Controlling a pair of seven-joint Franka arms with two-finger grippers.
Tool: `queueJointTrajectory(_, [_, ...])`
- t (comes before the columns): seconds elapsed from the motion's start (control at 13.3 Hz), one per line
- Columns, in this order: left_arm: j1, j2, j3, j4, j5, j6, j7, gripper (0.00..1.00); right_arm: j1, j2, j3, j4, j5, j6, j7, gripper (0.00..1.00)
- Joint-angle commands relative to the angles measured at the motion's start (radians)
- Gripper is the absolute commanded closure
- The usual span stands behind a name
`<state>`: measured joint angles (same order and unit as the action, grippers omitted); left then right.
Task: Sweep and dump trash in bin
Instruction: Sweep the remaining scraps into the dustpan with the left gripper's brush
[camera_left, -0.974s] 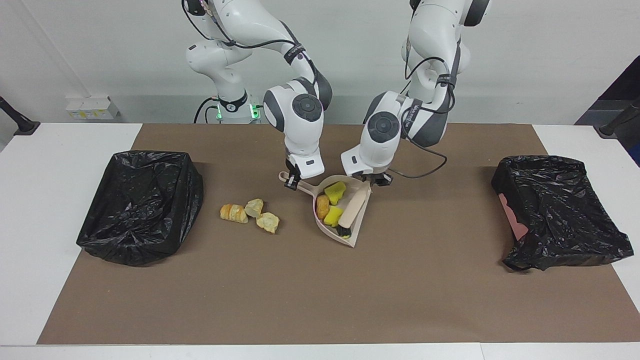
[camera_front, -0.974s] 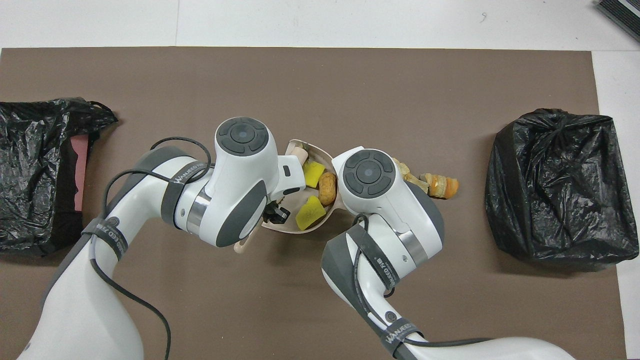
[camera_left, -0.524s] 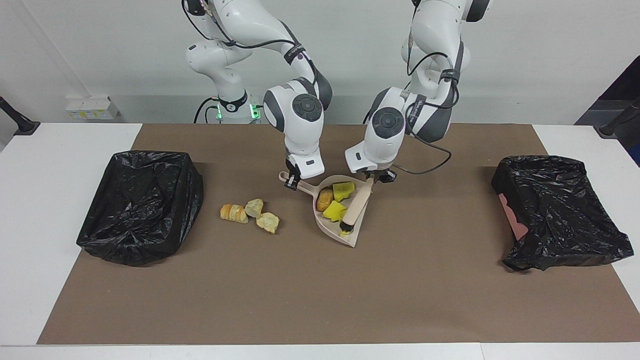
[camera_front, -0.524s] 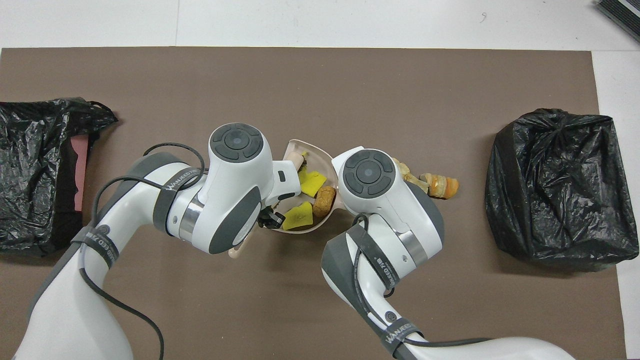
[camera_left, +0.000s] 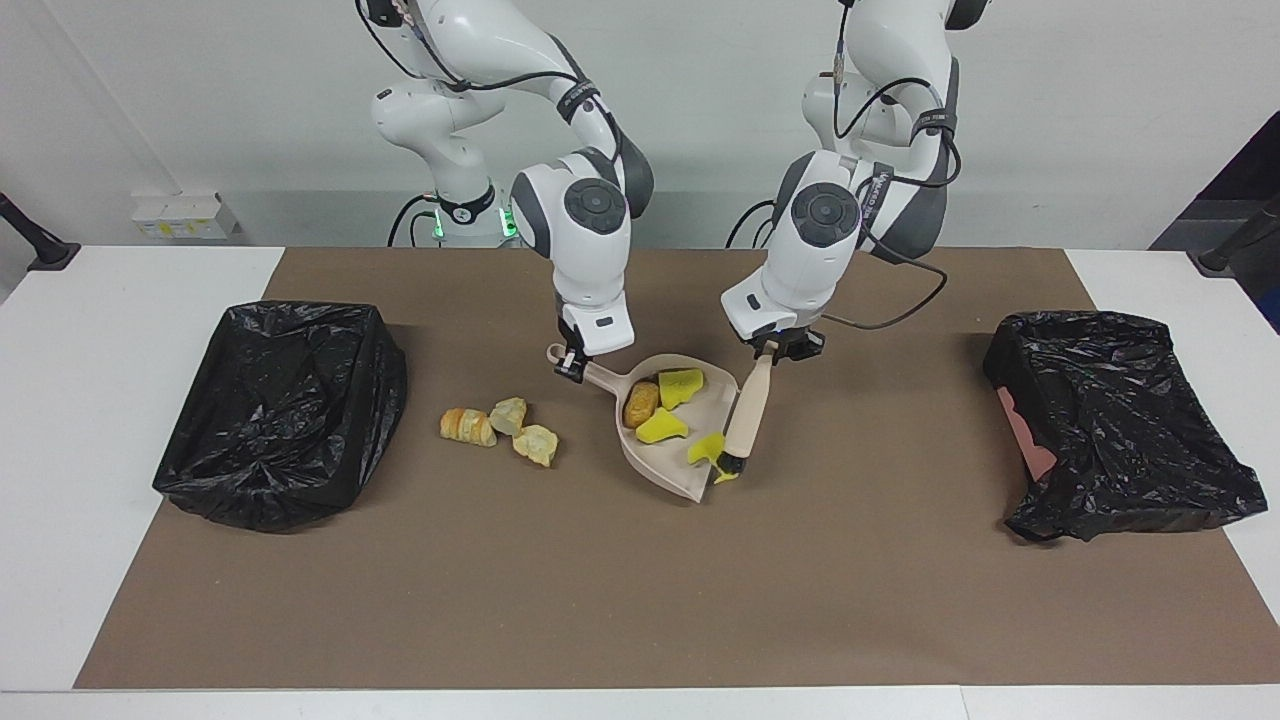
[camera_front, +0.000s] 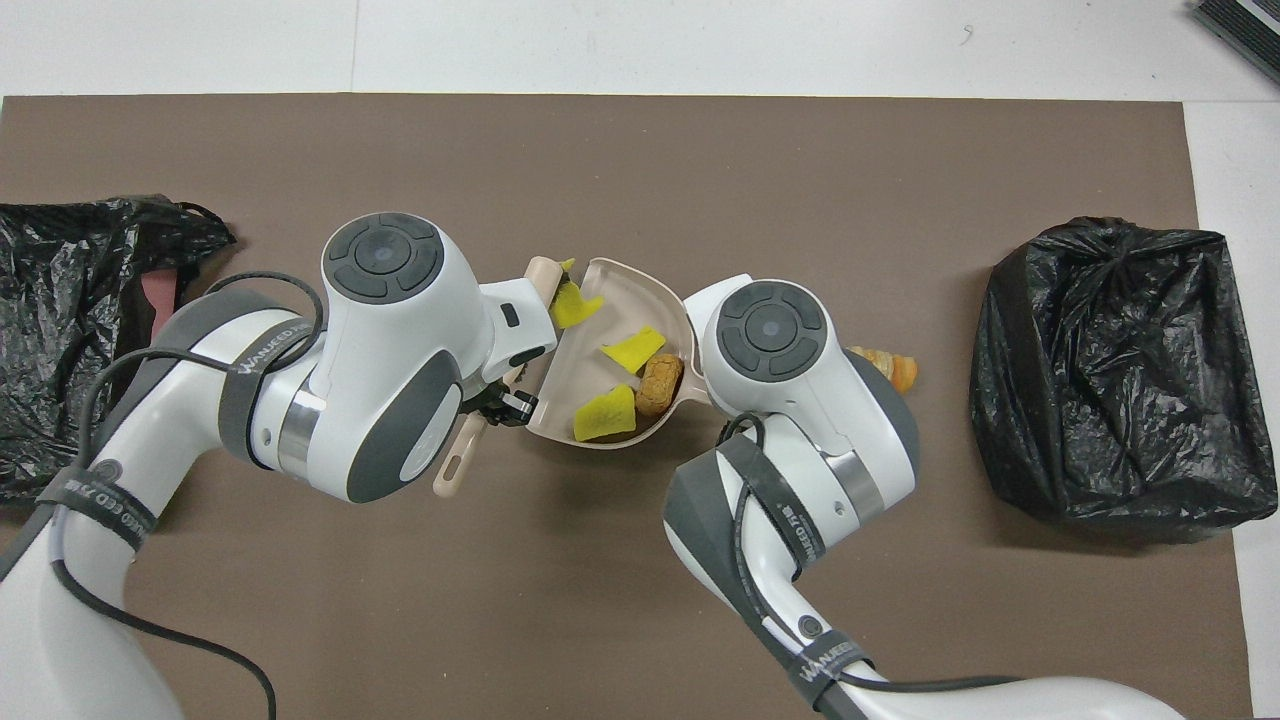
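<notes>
Right gripper (camera_left: 570, 366) clamps the dustpan (camera_left: 672, 455) handle, left gripper (camera_left: 781, 347) grips the brush (camera_left: 746, 415). Two sponge chunks (camera_left: 680, 386) and the brown roll (camera_left: 641, 402) sit in the pan; a third chunk (camera_left: 706, 447) teeters at its lip. Best a short, low stroke inward, pan steady; three bread pieces (camera_left: 500, 425) wait toward the right arm's end.

Overhead, you lose two of the three pale bread pieces (camera_left: 510, 415) under the right arm; only the croissant end (camera_front: 885, 368) shows. The left arm covers only the middle of the brush (camera_front: 462, 455). The pink-lined bag (camera_front: 70, 330) is cut off at the edge.
</notes>
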<state>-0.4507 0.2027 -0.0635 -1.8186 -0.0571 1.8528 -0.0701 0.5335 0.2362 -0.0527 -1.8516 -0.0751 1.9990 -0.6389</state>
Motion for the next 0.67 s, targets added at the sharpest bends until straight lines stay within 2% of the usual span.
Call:
queueJointTrajectory(0.0, [-0.057, -0.086, -0.009, -0.115, -0.042, 0.028, -0.088, 1.0, -0.012, -0.026, 0.007, -0.023, -0.008, -0.009, -0.027, 1.0])
queueJointTrajectory(0.15, [-0.092, -0.12, -0.009, -0.152, -0.043, 0.01, -0.091, 1.0, -0.01, -0.035, 0.007, -0.031, 0.001, -0.034, -0.015, 1.0])
queueJointTrajectory(0.6, [-0.151, -0.163, -0.01, -0.156, -0.046, -0.265, -0.073, 1.0, -0.012, -0.041, 0.007, -0.043, 0.001, -0.048, -0.013, 1.0])
